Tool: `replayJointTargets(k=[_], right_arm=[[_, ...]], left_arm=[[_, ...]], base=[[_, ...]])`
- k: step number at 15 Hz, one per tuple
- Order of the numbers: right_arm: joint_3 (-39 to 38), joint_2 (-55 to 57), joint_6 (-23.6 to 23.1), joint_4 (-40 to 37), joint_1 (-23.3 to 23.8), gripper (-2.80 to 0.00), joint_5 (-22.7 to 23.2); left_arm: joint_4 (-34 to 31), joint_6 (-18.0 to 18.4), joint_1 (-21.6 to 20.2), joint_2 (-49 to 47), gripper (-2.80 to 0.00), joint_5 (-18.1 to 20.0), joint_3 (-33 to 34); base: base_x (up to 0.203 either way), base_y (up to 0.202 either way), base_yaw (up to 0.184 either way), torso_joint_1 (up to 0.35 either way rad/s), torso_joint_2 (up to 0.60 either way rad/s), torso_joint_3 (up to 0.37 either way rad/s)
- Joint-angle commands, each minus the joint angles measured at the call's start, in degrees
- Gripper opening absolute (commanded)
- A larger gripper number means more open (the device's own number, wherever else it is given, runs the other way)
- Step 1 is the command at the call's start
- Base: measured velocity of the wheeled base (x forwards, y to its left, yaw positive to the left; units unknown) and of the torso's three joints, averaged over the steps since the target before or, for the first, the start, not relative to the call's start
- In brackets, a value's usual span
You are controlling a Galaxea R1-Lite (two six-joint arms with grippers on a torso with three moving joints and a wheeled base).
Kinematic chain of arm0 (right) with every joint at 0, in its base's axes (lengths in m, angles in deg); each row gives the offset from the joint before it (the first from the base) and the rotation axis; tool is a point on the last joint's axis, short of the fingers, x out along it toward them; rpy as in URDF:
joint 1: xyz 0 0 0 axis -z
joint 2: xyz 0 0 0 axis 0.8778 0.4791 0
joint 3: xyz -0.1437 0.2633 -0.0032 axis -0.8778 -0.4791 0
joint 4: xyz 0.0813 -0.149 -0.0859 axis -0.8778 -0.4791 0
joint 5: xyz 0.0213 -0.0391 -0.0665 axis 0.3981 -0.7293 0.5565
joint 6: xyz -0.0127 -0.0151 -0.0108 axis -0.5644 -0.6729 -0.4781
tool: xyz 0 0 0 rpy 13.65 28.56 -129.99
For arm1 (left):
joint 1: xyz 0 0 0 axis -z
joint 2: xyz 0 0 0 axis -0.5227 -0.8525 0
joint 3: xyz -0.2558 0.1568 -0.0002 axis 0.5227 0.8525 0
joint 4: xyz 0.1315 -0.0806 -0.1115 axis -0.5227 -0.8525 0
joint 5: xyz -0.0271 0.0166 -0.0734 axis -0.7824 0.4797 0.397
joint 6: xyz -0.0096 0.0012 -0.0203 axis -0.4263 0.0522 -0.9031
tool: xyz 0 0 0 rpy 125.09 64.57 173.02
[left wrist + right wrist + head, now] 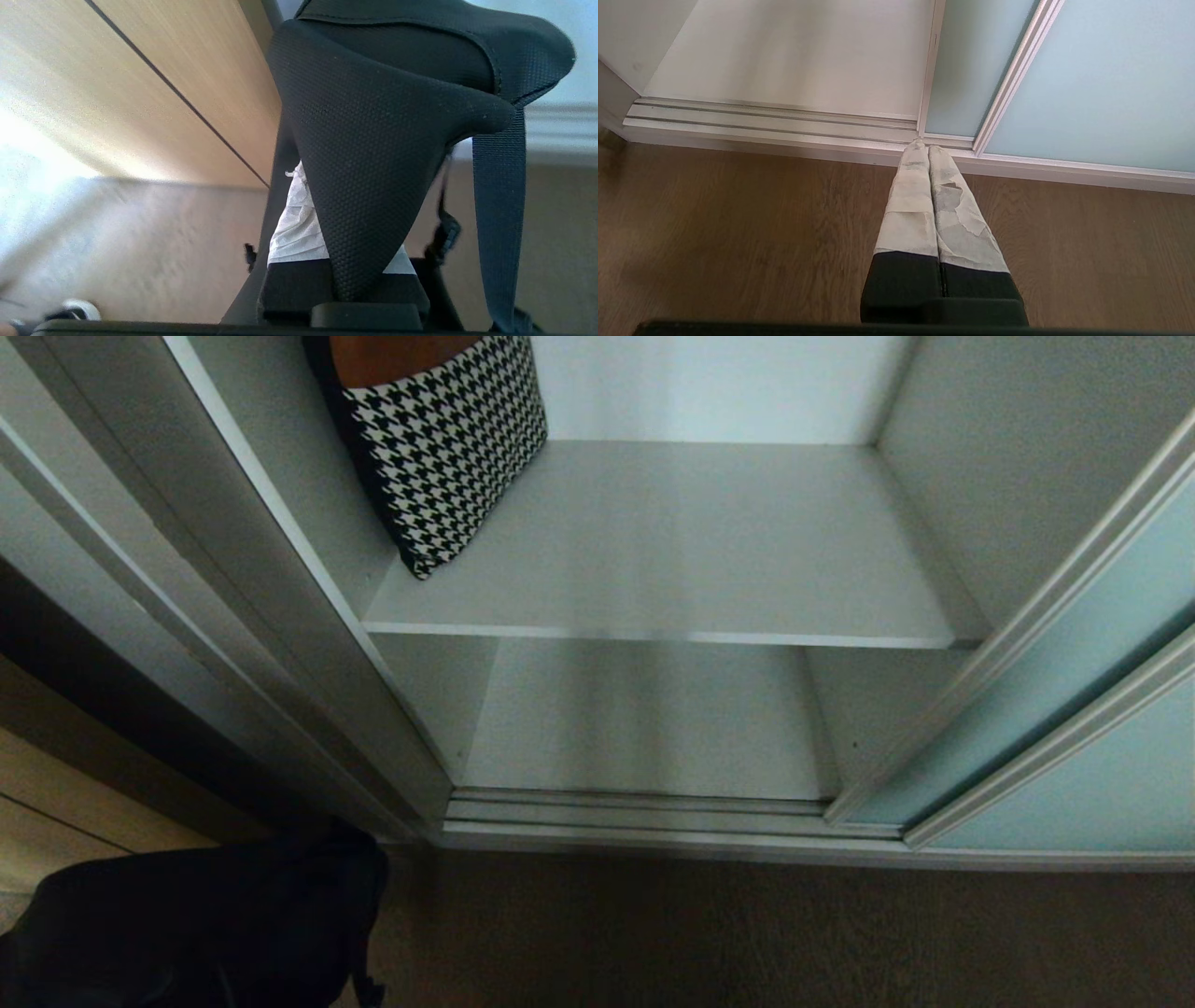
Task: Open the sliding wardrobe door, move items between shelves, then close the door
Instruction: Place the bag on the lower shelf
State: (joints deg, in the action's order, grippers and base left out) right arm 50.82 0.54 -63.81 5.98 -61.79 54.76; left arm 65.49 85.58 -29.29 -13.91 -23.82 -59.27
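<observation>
We see the wardrobe open, its frosted aqua door (1074,709) slid right. On the upper grey shelf (672,551) a soft houndstooth piece (443,448) leans against the left wall; the lower shelf (644,719) lies behind the ribbed track (635,812). Our left tool (327,233) is clamped on the black mesh strappy bundle (373,140), low left over the floor (738,233). Only the right wrist view shows our right tool (929,154), its taped fingers pressed together, holding nothing.
</observation>
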Motion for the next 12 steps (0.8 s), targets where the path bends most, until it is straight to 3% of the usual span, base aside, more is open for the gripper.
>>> replayJointTargets(k=[1, 12], right_arm=[[0.00, -0.10, 0.00, 0.00, -0.02, -2.80, -0.05], [0.00, -0.10, 0.00, 0.00, -0.02, -2.80, 0.02]], left_arm=[[-0.16, -0.89, -0.20, 0.33, -2.80, 0.19, 0.09], [-1.33, -0.80, -1.43, 3.42, -2.80, 3.38, 0.01]], base=[[0.000, 0.000, 0.000, 0.000, 0.00, 0.000], [0.000, 0.000, 0.000, 0.000, 0.00, 0.000]])
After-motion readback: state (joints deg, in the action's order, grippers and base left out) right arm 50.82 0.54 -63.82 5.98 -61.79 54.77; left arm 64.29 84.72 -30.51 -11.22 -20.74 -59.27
